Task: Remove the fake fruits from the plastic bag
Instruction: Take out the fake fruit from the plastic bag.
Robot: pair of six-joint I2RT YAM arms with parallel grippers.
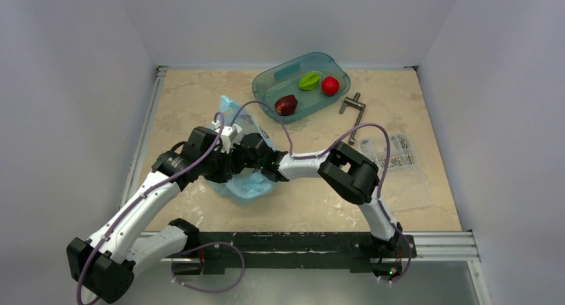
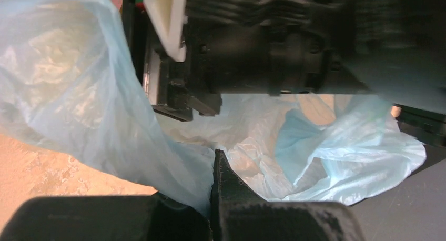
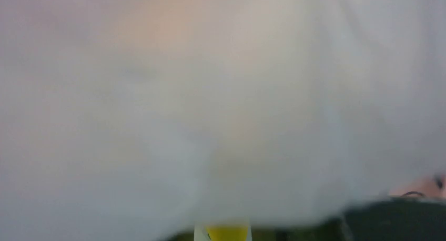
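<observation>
Tabletop: beige, marbled, walled in white on the left, right and far sides.

Plastic bag: light-blue crinkly film, left of centre, slumped between the two wrists. Overhead view gives only its outline; left wrist view shows the folds up close, spread right and lifted in a sheet at left. Print not legible in any view.

Bin: teal, translucent, far centre-right. Pale label patch on its far-left wall, writing too small to read.

Packet: clear, flat, small metal parts inside, right side. Overhead view only.

Metal clamp: grey, just right of the bin, far of the packet.

Left gripper: fingers together, clamped on a fold of the plastic bag — plain in left wrist view, hidden by the arm from overhead.

Right gripper: reaching left into the bag; whether apart or together cannot be told, own camera smothered in blurred pale film.

Maroon fruit: out of the bag, lying in the bin's near-left end.

Green ridged fruit and red fruit: side by side in the bin's far end.

Banana: a yellow sliver at the bottom edge of right wrist view only — under the film.
</observation>
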